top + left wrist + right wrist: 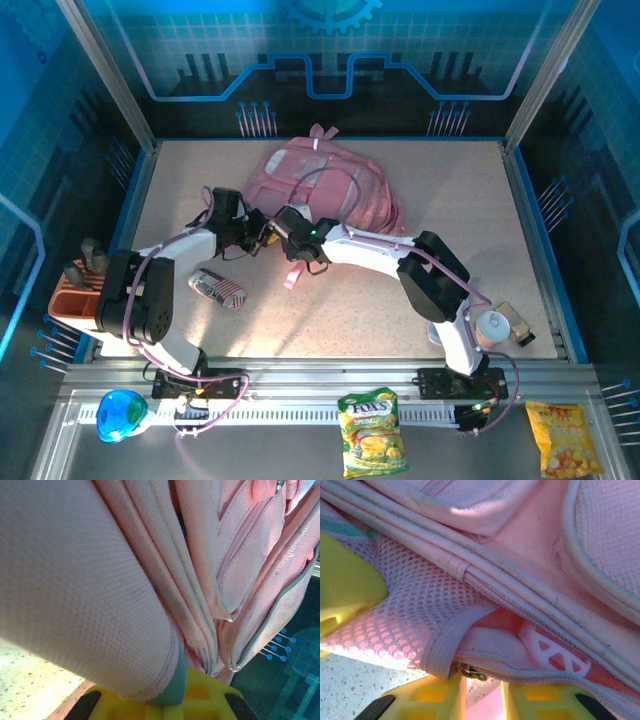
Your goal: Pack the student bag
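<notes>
Student bag (330,180): left fingers (210,700) pinch it, arm (165,255) bent forward.

The speckled beige worktop (450,200) carries the pink bag (330,185) at its far middle. A striped pouch (218,290) lies toward the near left, apart from the bag. An orange holder (72,298) sits at the left edge. A cup (492,327) and a small box (520,325) stand just beside each other at the near right corner. On the metal ledge (300,440) in front lie a blue object (120,414), a green snack pack (372,432) and a yellow one (563,437).
</notes>
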Controlling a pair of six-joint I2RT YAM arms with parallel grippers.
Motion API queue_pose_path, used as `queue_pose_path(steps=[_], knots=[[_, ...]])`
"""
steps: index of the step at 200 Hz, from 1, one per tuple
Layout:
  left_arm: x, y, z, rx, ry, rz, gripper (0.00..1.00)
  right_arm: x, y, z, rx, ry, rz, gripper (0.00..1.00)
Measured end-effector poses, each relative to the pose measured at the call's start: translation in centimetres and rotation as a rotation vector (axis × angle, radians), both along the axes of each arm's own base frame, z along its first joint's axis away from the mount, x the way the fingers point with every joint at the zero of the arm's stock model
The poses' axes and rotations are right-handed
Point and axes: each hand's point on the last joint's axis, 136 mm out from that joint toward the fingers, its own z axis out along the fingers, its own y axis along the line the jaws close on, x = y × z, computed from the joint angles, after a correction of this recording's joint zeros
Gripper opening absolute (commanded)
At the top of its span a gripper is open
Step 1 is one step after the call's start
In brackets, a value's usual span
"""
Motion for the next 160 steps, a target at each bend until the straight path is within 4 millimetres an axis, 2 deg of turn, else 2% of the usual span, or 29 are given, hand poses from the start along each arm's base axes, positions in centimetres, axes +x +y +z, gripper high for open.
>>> queue_pose_path(steps=[26, 98, 132, 160], knots=[[0.14, 0.05, 0.09, 0.003, -0.003, 0.003, 0.0, 0.35, 0.06, -0.03, -0.01, -0.003, 0.012, 0.21], [0.44, 0.04, 0.26, 0.005, -0.001, 0.005, 0.0, 0.44, 0.67, -0.16, -0.007, 0.004, 0.055, 0.27], [0.5, 0.1, 0.09, 0.008, 0.002, 0.009, 0.0, 0.79, 0.93, -0.48, -0.008, 0.007, 0.053, 0.25], [0.54, 0.14, 0.07, 0.011, 0.002, 0.011, 0.0, 0.93, 0.91, -0.53, -0.003, 0.011, 0.041, 0.17]])
